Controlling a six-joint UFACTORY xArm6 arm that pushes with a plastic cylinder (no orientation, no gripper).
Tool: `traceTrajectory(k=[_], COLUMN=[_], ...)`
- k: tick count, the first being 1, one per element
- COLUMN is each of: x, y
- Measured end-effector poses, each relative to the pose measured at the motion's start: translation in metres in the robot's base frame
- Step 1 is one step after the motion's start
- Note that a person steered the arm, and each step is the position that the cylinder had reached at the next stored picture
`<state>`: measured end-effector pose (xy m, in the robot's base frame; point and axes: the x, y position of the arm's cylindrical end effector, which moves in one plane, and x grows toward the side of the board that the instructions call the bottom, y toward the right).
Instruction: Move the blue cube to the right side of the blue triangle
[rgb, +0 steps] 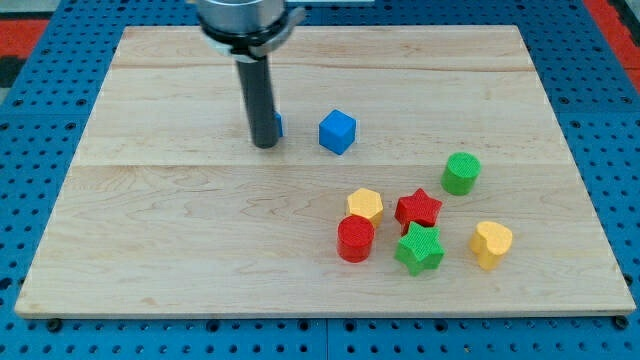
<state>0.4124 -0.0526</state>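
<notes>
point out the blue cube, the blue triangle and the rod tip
blue cube (337, 131), camera view, middle of its front faces
blue triangle (279, 126), camera view, the sliver showing right of the rod
my tip (265, 145), camera view, rod's very end

You are looking at bare wooden board (180, 240) across the view's left and bottom. My tip (265, 144) is standing against a mostly hidden blue block (279, 126); a narrow lane is lying between it and the blue cube (338, 131). Six blocks are crowding the lower right.
</notes>
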Motion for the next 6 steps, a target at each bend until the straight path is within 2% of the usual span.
traceTrajectory(k=[1,2,4,6], x=[0.042,0.062,0.032,-0.006], y=[0.017,0.045,0.124,0.052])
